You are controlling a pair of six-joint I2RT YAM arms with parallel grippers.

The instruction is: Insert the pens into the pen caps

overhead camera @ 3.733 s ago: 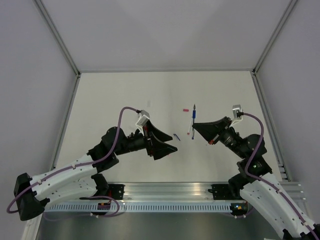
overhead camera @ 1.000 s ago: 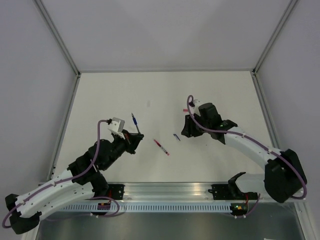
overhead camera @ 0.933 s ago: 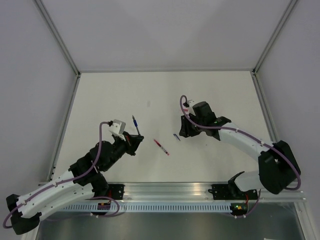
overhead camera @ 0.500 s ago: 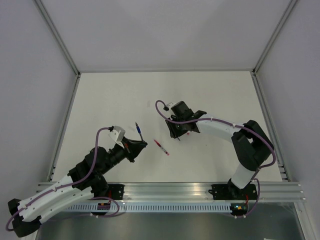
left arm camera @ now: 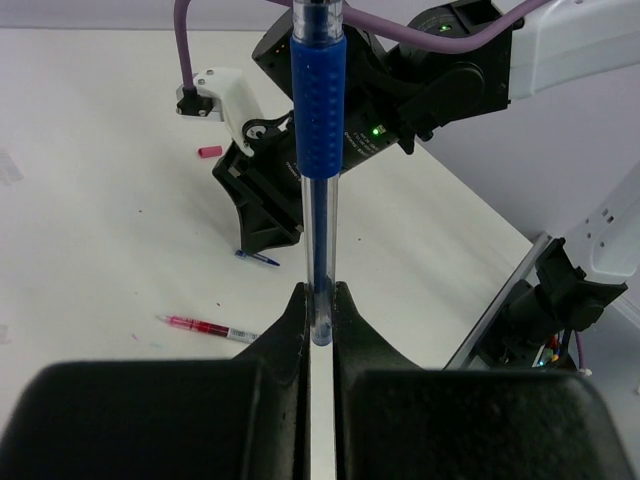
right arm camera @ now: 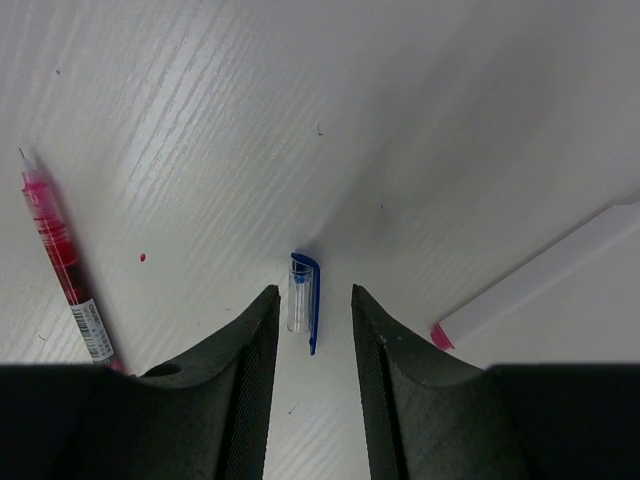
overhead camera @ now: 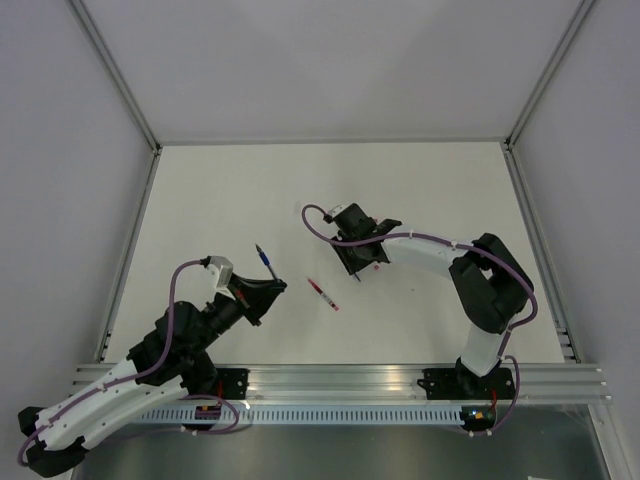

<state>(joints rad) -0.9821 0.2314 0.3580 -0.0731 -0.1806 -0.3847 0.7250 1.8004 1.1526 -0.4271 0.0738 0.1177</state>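
We see the left claw (left arm camera: 318, 300) clamped on a blue pen (left arm camera: 318, 130) (held upright); the right claw (right arm camera: 312, 298) stands open astride the blue cap (right arm camera: 300, 297) on the worktop (right arm camera: 200, 100)

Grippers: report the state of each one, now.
Left gripper: closed, holding the blue pen upright.
Right gripper: open, one finger on each side of the blue cap, not gripping it.
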